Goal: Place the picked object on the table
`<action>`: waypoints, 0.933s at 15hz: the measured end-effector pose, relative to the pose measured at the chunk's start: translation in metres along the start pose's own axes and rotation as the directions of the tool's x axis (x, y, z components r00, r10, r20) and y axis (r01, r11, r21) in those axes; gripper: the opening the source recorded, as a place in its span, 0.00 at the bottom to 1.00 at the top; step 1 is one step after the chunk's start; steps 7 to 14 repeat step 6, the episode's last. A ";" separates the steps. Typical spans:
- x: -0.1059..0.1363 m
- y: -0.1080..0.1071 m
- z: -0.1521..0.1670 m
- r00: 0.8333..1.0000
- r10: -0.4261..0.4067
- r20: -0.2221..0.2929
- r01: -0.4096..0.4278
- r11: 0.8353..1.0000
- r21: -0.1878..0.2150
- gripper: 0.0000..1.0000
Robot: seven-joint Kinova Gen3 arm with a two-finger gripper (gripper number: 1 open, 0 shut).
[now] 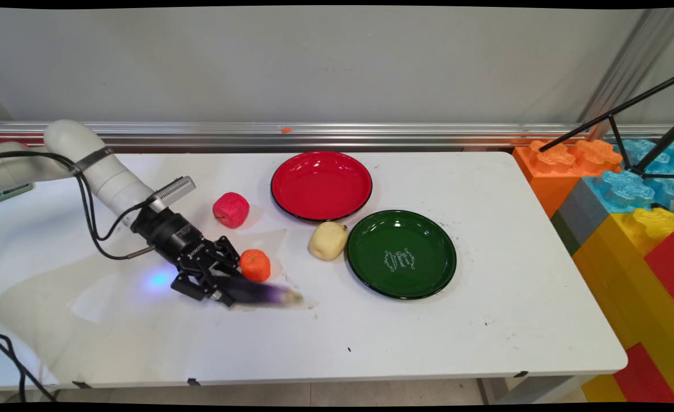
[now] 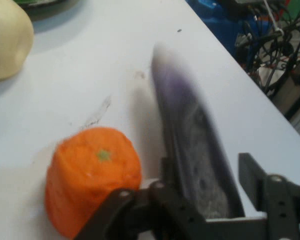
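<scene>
My black gripper (image 1: 222,289) reaches low over the white table's left half, its fingers on either side of a purple toy eggplant (image 1: 262,293) that lies on the table and is blurred. In the hand view the eggplant (image 2: 190,135) runs away from the gripper (image 2: 205,175) between the open fingers, with a small gap at the right finger (image 2: 250,172). An orange toy fruit (image 1: 255,265) stands right beside the left finger, also seen close in the hand view (image 2: 92,175).
A red toy fruit (image 1: 231,209) lies behind the gripper. A cream-coloured toy fruit (image 1: 327,240) sits between a red plate (image 1: 321,166) and a green plate (image 1: 428,274). Big coloured building blocks (image 1: 629,229) and a black tripod (image 1: 617,114) stand past the table's right edge.
</scene>
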 end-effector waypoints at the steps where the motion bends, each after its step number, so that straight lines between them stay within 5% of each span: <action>1: -0.002 -0.001 0.001 1.000 -0.001 0.002 0.001 1.000 0.002 1.00; 14: -0.010 -0.003 0.003 1.000 -0.006 0.009 0.006 1.000 0.003 1.00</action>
